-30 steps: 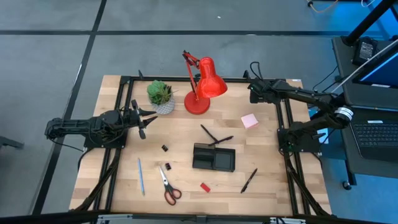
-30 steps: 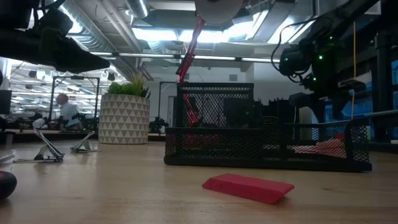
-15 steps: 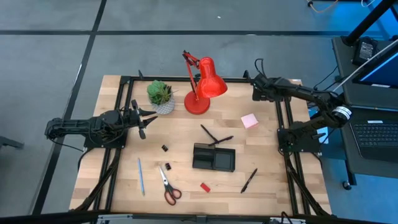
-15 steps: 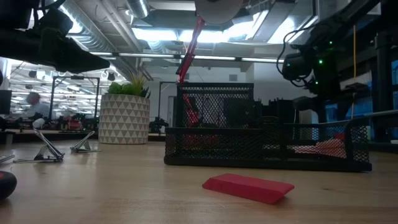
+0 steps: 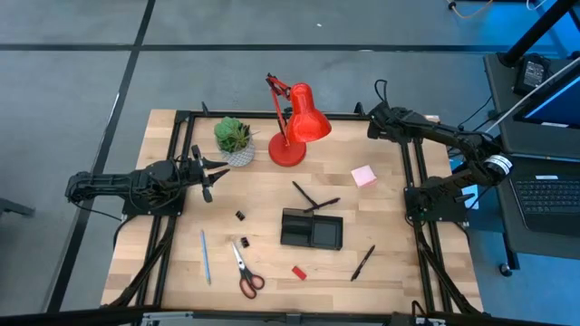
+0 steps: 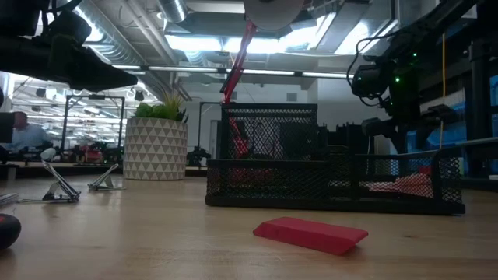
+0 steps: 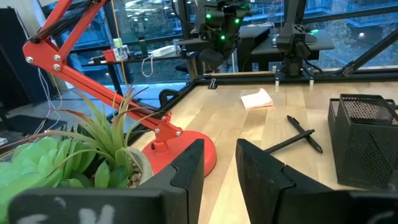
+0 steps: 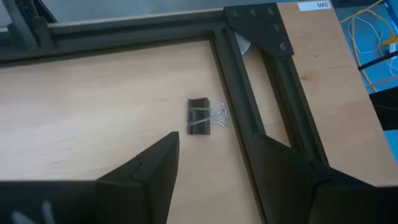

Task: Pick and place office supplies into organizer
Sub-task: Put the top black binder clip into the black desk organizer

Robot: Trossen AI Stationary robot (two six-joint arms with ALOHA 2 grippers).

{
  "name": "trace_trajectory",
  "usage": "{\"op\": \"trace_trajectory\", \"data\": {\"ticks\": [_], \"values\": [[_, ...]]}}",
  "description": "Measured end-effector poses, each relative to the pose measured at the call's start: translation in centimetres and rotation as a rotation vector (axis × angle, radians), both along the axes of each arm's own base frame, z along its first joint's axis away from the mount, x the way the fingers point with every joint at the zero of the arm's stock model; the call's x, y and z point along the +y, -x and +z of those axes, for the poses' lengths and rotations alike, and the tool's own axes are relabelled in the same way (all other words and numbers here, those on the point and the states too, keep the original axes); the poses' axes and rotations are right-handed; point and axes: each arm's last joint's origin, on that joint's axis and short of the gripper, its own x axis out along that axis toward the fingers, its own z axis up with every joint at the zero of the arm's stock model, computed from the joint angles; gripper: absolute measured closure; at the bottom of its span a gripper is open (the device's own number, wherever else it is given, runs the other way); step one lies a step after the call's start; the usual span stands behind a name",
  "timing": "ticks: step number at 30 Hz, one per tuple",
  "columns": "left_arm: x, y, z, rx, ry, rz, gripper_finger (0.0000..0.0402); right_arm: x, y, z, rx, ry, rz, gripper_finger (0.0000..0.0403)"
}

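Observation:
The black mesh organizer [image 5: 311, 229] stands on the table's middle right. Around it lie the pink pad [image 5: 363, 176], two crossed black pens [image 5: 313, 196], another black pen [image 5: 363, 263], the red block [image 5: 298, 271], red-handled scissors [image 5: 243, 269], a blue pen [image 5: 205, 256] and two small black clips [image 5: 240, 215]. My right gripper [image 5: 373, 127] is open above the far right corner, over a black binder clip [image 8: 199, 116] that lies flat beside the frame. My left gripper [image 5: 207, 172] is open and empty at the left, near the plant.
A red desk lamp [image 5: 294, 127] and a green potted plant [image 5: 234, 138] stand at the table's far edge. A black metal frame [image 8: 242, 118] runs along the table's edges close to the binder clip. A person shows far off in the room in the low view [image 6: 19, 128].
My right gripper has gone a little toward the table's far right corner. Nothing on the table has moved.

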Motion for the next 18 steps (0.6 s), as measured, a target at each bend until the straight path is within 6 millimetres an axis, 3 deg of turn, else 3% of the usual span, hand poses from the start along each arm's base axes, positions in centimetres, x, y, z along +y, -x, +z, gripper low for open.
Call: {"op": "trace_trajectory", "data": {"ticks": [7, 18], "values": [[0.0, 0.0, 0.0, 0.000, 0.000, 0.000, 0.0313, -0.1, 0.0, -0.2, -0.003, 0.007, -0.022, 0.0195], [0.0, 0.0, 0.0, 0.000, 0.000, 0.000, 0.0311, -1.1, -0.4, -3.0, 0.125, -0.010, -0.087, 0.0195]]}}
